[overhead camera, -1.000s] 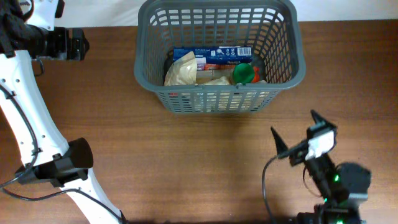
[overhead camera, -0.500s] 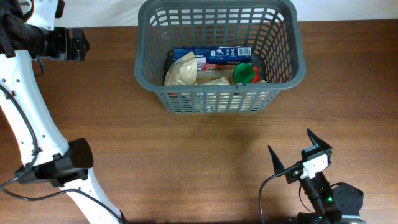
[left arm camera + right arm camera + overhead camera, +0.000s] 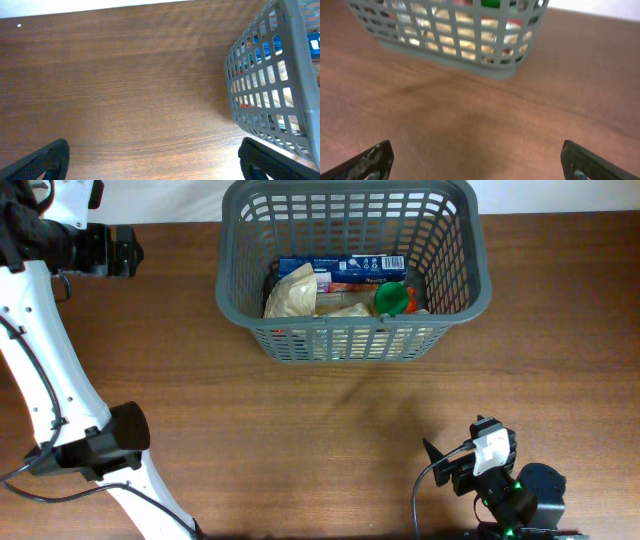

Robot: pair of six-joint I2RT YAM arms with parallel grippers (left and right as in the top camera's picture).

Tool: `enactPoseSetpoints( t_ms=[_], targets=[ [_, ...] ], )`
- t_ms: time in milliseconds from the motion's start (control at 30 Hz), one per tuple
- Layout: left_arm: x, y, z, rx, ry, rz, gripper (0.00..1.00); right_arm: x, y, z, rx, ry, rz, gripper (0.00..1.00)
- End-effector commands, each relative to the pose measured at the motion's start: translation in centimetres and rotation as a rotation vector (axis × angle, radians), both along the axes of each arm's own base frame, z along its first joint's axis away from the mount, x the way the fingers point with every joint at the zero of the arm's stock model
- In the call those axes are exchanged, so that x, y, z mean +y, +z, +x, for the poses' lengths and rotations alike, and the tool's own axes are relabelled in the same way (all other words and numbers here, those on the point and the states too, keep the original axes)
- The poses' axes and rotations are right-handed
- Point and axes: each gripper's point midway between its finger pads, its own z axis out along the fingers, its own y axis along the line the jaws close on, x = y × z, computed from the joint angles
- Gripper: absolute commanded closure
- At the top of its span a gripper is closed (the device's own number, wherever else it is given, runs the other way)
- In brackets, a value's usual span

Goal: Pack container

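The container (image 3: 228, 290), a large dark grey slotted basket, stands at the back middle of the table. Inside it lie a blue packet (image 3: 340, 269), beige packets (image 3: 290, 295) and a green item (image 3: 392, 298). It also shows at the right of the left wrist view (image 3: 295, 65) and at the top of the right wrist view (image 3: 492, 67). My left gripper (image 3: 133, 250) is open and empty, left of the basket, over bare wood (image 3: 157, 162). My right gripper (image 3: 455, 445) is open and empty near the front edge, well clear of the basket (image 3: 480, 162).
The brown wooden table (image 3: 320, 430) lies between the basket and my right gripper. A white surface runs along the table's far edge (image 3: 75, 7). The left arm's white links (image 3: 45, 370) stretch along the left side.
My right gripper has drawn back toward the front edge of the table, still open and empty. The left arm and the basket have not moved.
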Motion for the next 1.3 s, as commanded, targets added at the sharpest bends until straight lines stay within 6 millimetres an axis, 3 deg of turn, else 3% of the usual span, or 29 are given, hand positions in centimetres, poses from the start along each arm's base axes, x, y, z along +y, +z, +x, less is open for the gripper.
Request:
enactPoseSetpoints(
  t_ms=[0,533,667,867,967,1000,1167,1267],
  targets=[
    [0.0,0.0,0.0,0.000,0.004,-0.007,0.01,0.1,-0.5,-0.3,0.019,0.005,-0.001,0.01],
    [0.0,-0.1,0.0,0.004,0.004,-0.008,0.01,0.1,-1.1,-0.4,0.038,0.004,0.001,0.01],
    [-0.2,1.1,-0.7,-0.022,0.004,0.000,0.01,0.1,-1.1,-0.4,0.038,0.004,0.001,0.01],
    [-2.5,4.1,-4.9,-0.052,-0.022,0.007,0.01,0.1,-1.1,-0.4,0.038,0.004,0.001,0.01],
    [-3.5,4.4,-9.0,-0.026,-0.021,0.001,0.01,0.1,-1.1,-0.4,0.038,0.004,0.001,0.01],
    [-3.6,4.5,-9.5,-0.038,-0.035,0.022,0.01,0.1,-1.1,-0.4,0.038,0.004,0.001,0.01],
    [-3.7,10.2,-8.9,-0.529,-0.050,0.172,0.01,0.1,-1.1,-0.4,0.038,0.005,0.001,0.01],
    [-5.1,12.0,-9.1,-0.773,-0.082,0.225,0.01,0.1,-1.1,-0.4,0.038,0.004,0.001,0.01]
  ],
)
